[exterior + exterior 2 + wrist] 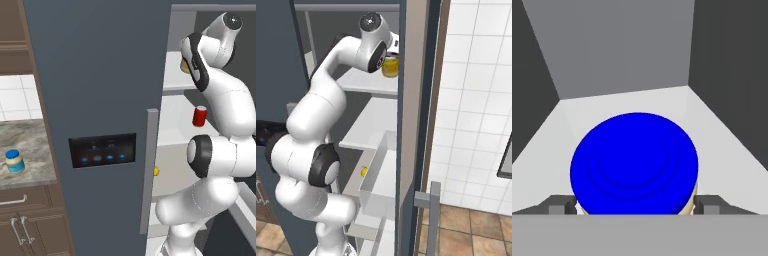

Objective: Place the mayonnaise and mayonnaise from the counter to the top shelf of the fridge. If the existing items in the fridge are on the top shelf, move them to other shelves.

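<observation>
My gripper (pixel 637 206) reaches into the fridge (pixel 100 90) and is shut on the cream-yellow mayonnaise (pixel 634 160), one finger tip (pixel 562 204) on each side of the jar under its blue lid. The jar (pixel 389 66) hangs just over the top shelf (pixel 367 81), near the middle of its width. From the left, only a yellow sliver of it (pixel 185 65) shows behind my forearm. The second mayonnaise (pixel 15 161), whitish with a blue lid, stands on the counter (pixel 35 142) left of the fridge. A red can (pixel 200 116) stands on the shelf below the top one. A tiny yellow ball (pixel 363 171) lies lower still.
The dark fridge door (pixel 115 200) with its grey handle (pixel 150 165) stands shut left of the arm. A clear bin (pixel 378 175) juts out low in the fridge. A brown panel (pixel 413 100) borders the opening on the right. Grey walls close in around the top shelf (pixel 662 100).
</observation>
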